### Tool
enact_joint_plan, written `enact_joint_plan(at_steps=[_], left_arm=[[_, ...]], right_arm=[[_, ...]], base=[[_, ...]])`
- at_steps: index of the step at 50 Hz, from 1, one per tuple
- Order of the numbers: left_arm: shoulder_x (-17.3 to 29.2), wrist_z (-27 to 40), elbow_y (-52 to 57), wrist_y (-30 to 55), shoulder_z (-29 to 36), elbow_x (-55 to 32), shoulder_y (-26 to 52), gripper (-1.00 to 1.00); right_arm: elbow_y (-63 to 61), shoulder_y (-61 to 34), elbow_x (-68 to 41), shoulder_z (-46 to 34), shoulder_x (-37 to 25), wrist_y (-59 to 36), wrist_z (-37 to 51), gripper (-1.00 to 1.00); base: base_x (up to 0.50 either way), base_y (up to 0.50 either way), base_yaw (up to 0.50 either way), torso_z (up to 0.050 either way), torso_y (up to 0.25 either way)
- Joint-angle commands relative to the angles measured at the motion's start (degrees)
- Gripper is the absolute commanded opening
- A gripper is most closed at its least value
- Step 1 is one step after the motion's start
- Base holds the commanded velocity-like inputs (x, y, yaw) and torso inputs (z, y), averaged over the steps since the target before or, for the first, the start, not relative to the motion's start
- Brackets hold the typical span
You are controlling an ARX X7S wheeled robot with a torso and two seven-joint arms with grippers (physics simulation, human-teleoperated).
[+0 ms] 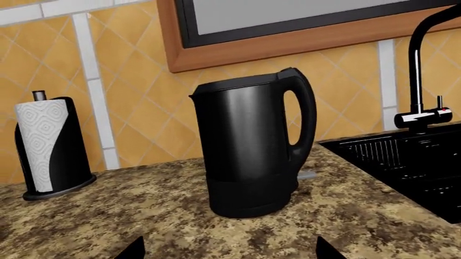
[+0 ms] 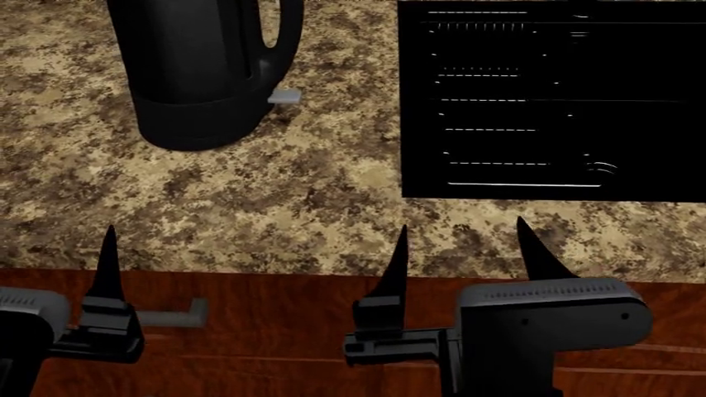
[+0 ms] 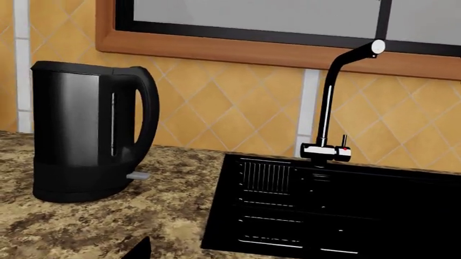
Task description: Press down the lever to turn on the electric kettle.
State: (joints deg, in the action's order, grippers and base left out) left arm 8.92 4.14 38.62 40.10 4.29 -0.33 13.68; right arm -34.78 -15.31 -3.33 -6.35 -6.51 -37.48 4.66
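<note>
The kettle [image 2: 204, 70] stands upright on the counter [image 2: 276, 198], left of the sink [image 2: 551, 99]; the head view cuts off its top. The lever [image 2: 284, 97] juts from the lower body below the handle, toward the sink.

The right gripper [image 2: 461, 252] is spread wide and empty at the counter's front edge. The left gripper [image 1: 228, 249] shows one finger [image 2: 107, 265] in the head view and two parted tips in the left wrist view, holding nothing. Both are well apart from the kettle.

Speckled granite countertop [image 1: 144, 216] with electric kettle [image 1: 249, 148], paper-towel holder [image 1: 51, 148], inset sink [image 1: 418, 162].
</note>
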Motion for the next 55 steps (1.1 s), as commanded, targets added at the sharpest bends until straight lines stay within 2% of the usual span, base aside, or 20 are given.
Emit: enact_joint_plan(at_steps=[1, 12, 24, 29, 35, 42, 55], left_arm=[[0.7, 0.1, 2.3, 3.3, 1.2, -0.2, 1.8, 1.0], [1.2, 0.4, 4.0, 2.5, -1.4, -1.7, -0.2, 1.0], [1.4, 0.6, 3.9, 0.3, -2.4, -2.9, -1.9, 1.0], [1.8, 0.6, 3.7, 1.7, -2.2, -3.0, -0.5, 1.0], [2.5, 0.4, 7.4, 7.7, -6.5, -5.3, 2.0, 1.0], [2.8, 0.2, 12.8, 8.5, -11.4, -7.2, -0.3, 1.0], [3.1, 0.3, 14.5, 7.6, -12.9, -8.2, -2.3, 1.0]], right_arm=[[0.4, -2.6, -3.1, 1.0, -0.6, -2.7, -1.6, 1.0], [0.3, -3.0, -5.9, 1.1, -1.1, -3.9, -2.9, 1.0], [2.6, -2.1, -5.2, -0.7, -2.0, -1.8, -2.5, 1.0], [4.9, -3.4, -6.3, 1.2, -1.6, -2.4, -2.0, 1.0], [6.4, -6.2, -7.6, 2.4, -1.8, -4.4, -2.0, 1.0], [10.5, -8.1, -7.1, 2.1, -2.3, -3.7, -1.6, 1.0], [10.8, -8.4, -5.6, -0.6, -2.9, -3.7, -0.5, 1.0]], base=[[0.5, 0.0, 0.0, 0.0, 0.0], [0.47, 0.03, 0.0, 0.0, 0.0], [0.05, 0.0, 0.5, 0.0, 0.0], [0.0, 0.1, 0.0, 0.0, 0.0], [0.11, -0.04, 0.0, 0.0, 0.0], [0.26, -0.08, 0.0, 0.0, 0.0], [0.41, 0.08, 0.0, 0.0, 0.0]])
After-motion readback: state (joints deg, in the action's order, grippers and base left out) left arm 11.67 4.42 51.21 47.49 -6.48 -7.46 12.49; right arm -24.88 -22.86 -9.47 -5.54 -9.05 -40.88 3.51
